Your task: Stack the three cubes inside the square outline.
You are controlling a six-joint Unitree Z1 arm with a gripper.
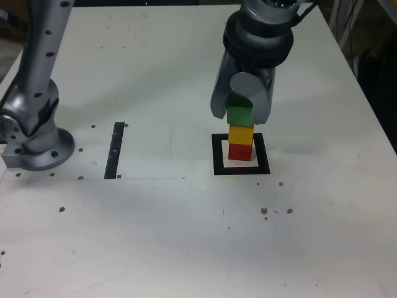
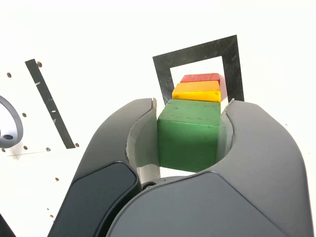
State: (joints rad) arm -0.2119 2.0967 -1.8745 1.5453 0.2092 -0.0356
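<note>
The red cube [image 1: 240, 152] stands inside the black square outline [image 1: 217, 155] with the yellow cube [image 1: 240, 134] on top of it. The green cube [image 1: 239, 114] sits on the yellow one, and my gripper [image 1: 240, 112] is shut on it from above. In the wrist view the green cube [image 2: 190, 133] is clamped between the two dark jaws of the gripper [image 2: 190, 140], with the yellow cube [image 2: 197, 92] and red cube [image 2: 201, 78] stacked beyond it inside the square outline [image 2: 163, 74]. The green cube looks roughly lined up with the stack.
A thin black strip [image 1: 115, 149] lies on the white table [image 1: 186, 236] to the exterior view's left of the outline. The arm's grey base [image 1: 34, 146] stands at the far left. Small screw holes dot the table.
</note>
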